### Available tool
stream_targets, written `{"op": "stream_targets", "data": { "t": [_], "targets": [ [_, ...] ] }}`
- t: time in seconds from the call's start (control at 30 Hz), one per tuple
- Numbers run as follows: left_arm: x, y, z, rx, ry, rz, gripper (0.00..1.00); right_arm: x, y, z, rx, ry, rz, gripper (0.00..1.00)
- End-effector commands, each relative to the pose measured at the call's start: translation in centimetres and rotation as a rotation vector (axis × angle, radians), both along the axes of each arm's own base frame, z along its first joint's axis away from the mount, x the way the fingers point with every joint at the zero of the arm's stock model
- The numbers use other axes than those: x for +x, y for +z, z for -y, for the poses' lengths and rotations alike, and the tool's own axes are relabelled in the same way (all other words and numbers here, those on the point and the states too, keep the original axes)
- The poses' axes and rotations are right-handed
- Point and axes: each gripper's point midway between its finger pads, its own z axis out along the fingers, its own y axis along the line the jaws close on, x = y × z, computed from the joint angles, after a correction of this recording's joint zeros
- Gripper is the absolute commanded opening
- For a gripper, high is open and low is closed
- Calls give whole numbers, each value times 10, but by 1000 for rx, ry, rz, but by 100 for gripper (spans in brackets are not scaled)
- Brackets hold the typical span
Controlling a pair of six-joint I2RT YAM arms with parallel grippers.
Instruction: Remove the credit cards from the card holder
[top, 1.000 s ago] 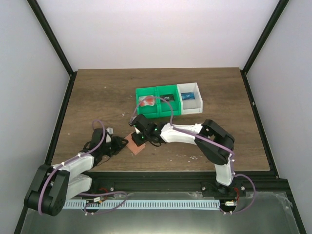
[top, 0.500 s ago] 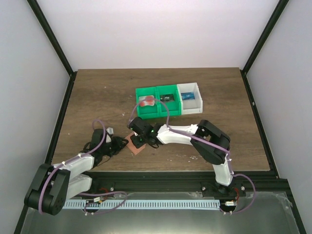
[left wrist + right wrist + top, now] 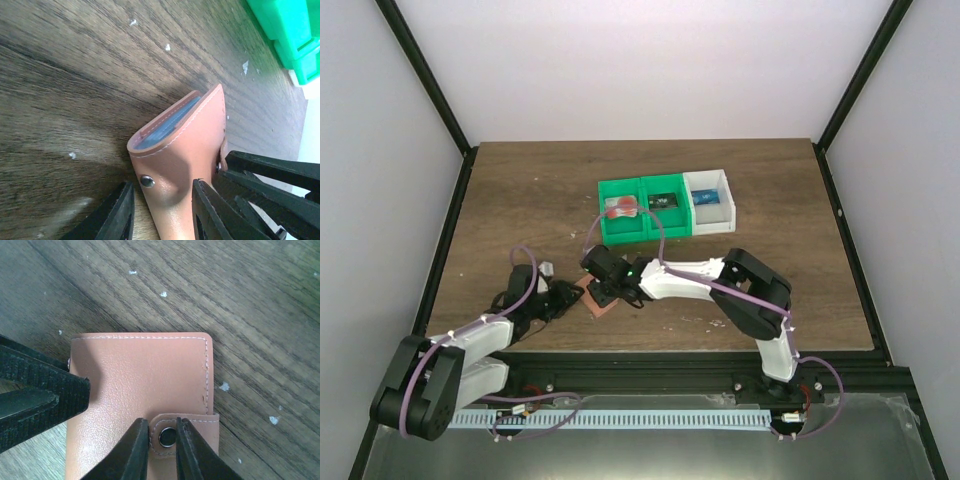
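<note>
Found folded, tab (image 3: 192, 427) snapped, lower centre-left of top view: salmon-pink leather card holder (image 3: 603, 300). Clamped at one edge by left gripper (image 3: 161, 192). Straddled narrowly at tab by right gripper (image 3: 161, 422), grip not confirmable. Seemingly one pale red-blotted and one dark credit card (image 3: 620, 208) already in green plastic bin (image 3: 620, 233), a blue one in white bin; rest outstanding.

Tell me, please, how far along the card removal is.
Done: a red-blotted and a dark card seem to lie in the green bin, a blue one in the white bin. In hand: the card holder lies folded shut on the table, the left gripper clamping one edge, the right gripper with fingertips either side of the snap on the holder's tab. Left: unsnap it, open it, pull out any remaining cards; a blue-grey edge shows inside now.
</note>
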Motion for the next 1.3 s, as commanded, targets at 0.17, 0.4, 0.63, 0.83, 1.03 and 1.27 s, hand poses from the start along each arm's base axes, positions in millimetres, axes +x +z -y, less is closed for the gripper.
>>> {"op": "stream_targets", "data": {
  "t": [0.17,0.4,0.63,0.83,1.03,1.27],
  "targets": [
    [-12,-12,2,6,-48,-50,35,-2,-2,7,-27,-44,-2,1],
    [-14,-15,5,1,-75,-62,35,-11,8,15,28,-58,-20,0],
    [-19,-21,8,-6,-108,-87,32,-27,23,19,152,-71,-70,0],
    [-29,-14,27,-100,-215,-60,33,-37,38,20,289,-128,-134,0],
    [-35,-16,32,-98,-238,-67,31,-38,54,22,395,-192,-158,1],
    [-38,-18,35,-100,-265,-68,22,-41,66,30,478,-239,-172,1]
  ]
}}
